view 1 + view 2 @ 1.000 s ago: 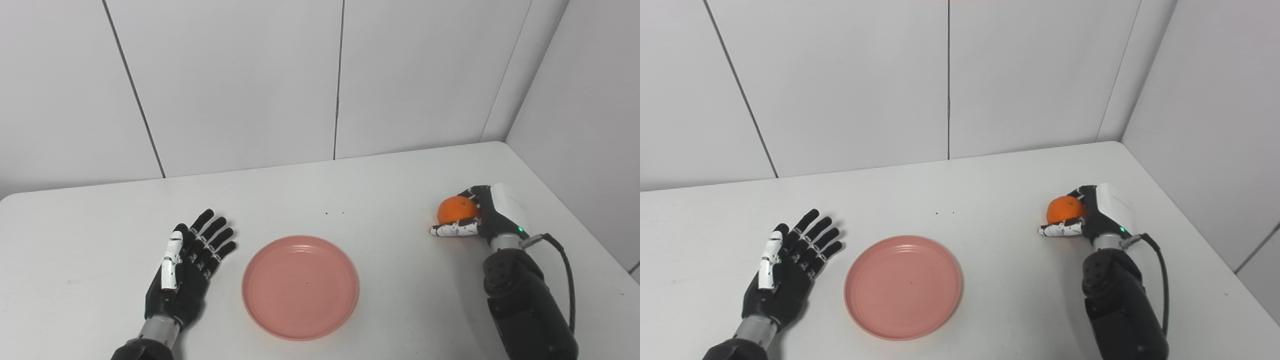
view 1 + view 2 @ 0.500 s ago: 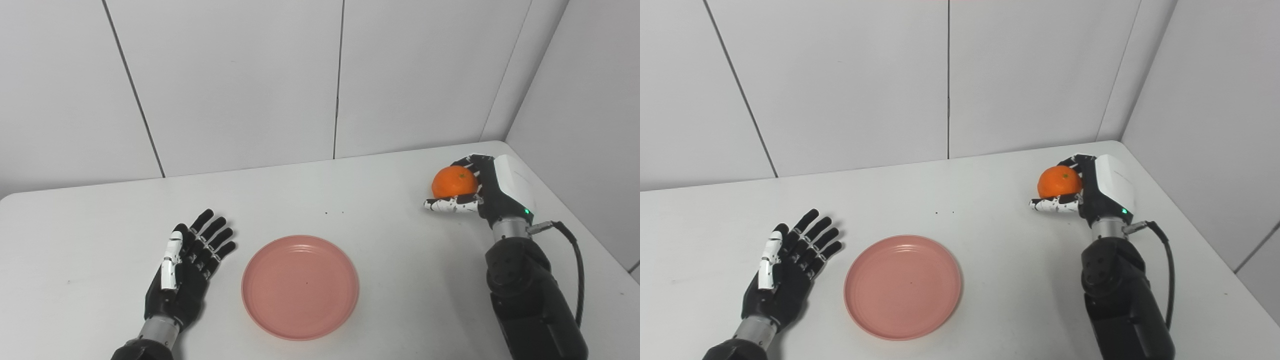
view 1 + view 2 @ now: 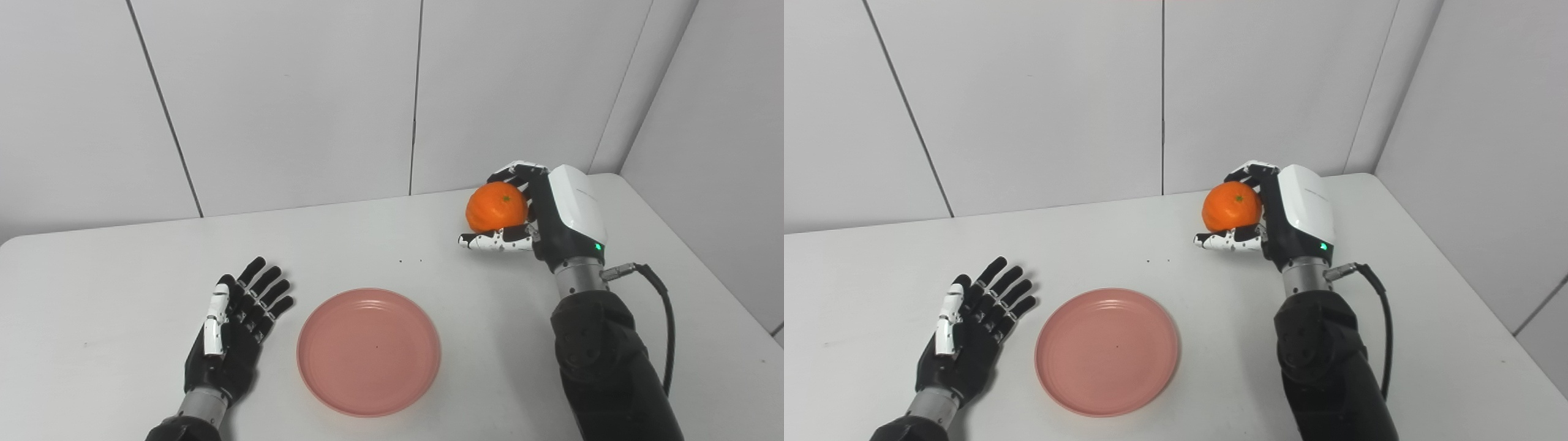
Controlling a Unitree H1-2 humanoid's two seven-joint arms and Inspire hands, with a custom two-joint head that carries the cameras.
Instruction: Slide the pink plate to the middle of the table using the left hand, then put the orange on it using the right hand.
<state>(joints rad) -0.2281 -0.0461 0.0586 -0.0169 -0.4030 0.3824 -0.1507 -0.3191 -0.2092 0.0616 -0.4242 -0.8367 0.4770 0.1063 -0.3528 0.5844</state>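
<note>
Holding orange (image 3: 497, 206) (pink plate (image 3: 369, 351) bare)

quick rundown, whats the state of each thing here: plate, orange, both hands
pink plate: flat on the table, nothing on it, touched by neither hand.
orange: held up off the table, beyond and to the right of the plate, not yet over it.
right hand: shut on the orange, thumb beneath it, fingers curled over its top.
left hand: open, fingers apart, lying on the table just left of the plate, holding nothing.
</note>
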